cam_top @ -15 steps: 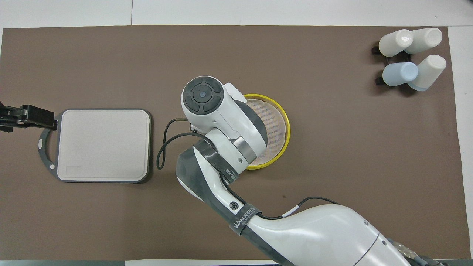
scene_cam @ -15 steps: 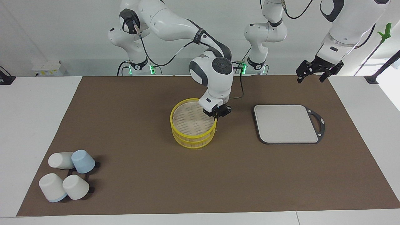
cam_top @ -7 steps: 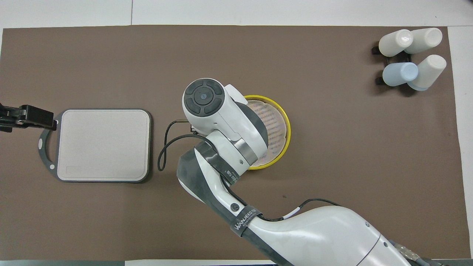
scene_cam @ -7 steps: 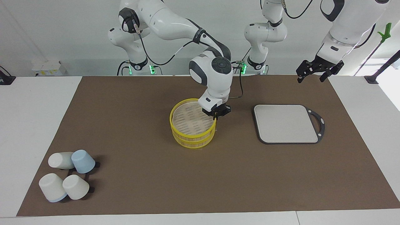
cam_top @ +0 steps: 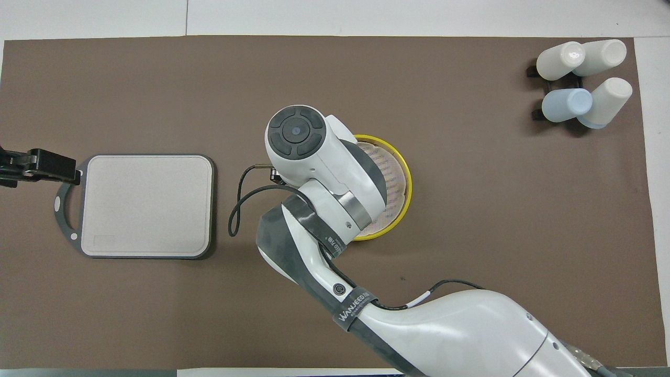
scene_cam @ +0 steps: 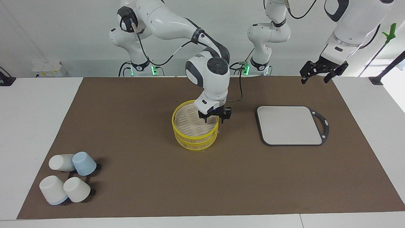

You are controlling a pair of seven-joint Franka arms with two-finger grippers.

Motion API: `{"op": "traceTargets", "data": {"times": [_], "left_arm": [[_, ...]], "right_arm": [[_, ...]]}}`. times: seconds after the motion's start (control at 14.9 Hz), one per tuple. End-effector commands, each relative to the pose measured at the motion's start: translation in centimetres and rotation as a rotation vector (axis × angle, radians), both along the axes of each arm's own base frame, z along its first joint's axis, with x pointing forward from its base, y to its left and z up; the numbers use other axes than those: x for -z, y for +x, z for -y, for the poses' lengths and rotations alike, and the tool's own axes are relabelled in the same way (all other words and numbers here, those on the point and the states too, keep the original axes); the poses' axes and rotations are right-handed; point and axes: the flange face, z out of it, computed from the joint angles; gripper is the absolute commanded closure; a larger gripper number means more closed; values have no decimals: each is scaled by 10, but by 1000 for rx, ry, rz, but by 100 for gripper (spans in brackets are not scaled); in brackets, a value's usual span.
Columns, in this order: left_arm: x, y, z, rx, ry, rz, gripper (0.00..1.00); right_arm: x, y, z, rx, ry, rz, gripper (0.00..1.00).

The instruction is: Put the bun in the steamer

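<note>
Brown mat point(scene_cam: 142, 190): right hand point(scene_cam: 214, 117) released over steamer point(scene_cam: 194, 134); cups point(scene_cam: 68, 177) close together.

Bystander items on the brown mat

A brown mat point(scene_cam: 142, 177) is spread over the white table point(scene_cam: 34, 117). A pale cutting board point(scene_cam: 289, 125) with a dark rim and a looped handle is laid flat toward the left arm's end. Four upturned cups point(scene_cam: 68, 177), three pale and one light blue point(scene_cam: 84, 163), are grouped on a dark rack at the corner toward the right arm's end, farther from the robots than the board; in the overhead view the cluster point(cam_top: 583, 81) is seen leaning together.
</note>
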Motion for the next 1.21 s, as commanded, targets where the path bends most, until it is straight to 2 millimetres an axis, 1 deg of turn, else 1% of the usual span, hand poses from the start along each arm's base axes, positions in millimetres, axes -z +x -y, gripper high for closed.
{"op": "traceTargets", "data": {"times": [0.0, 0.13, 0.27, 0.47, 0.6, 0.74, 0.87, 0.94, 1.01, 1.14], "left_arm": [[-4, -6, -1, 4, -7, -1, 0], [-4, -6, 0, 7, -7, -2, 0], [-4, -5, 0, 7, -6, -1, 0], [-4, -5, -1, 7, -7, 2, 0], [-4, -5, -1, 6, -7, 6, 0], [-4, -5, -1, 6, -7, 7, 0], [-4, -4, 0, 6, -7, 12, 0], [-4, -4, 0, 6, -7, 13, 0], [-4, -4, 0, 6, -7, 13, 0], [-4, -4, 0, 7, -7, 13, 0]], "right_arm": [[-43, 19, 58, -46, 26, 33, 0], [-66, 32, 103, -115, 14, 34, 0], [-88, 42, 156, -201, 0, 27, 0], [-107, 47, 232, -292, -17, -25, 0], [-117, 42, 267, -302, -23, -53, 0], [-128, 42, 304, -307, -22, -39, 0], [-136, 41, 337, -351, -21, -38, 0], [-137, 36, 351, -345, -18, -55, 0], [-140, 27, 360, -333, -20, -59, 0], [-145, 2, 364, -325, -31, -48, 0]]}}
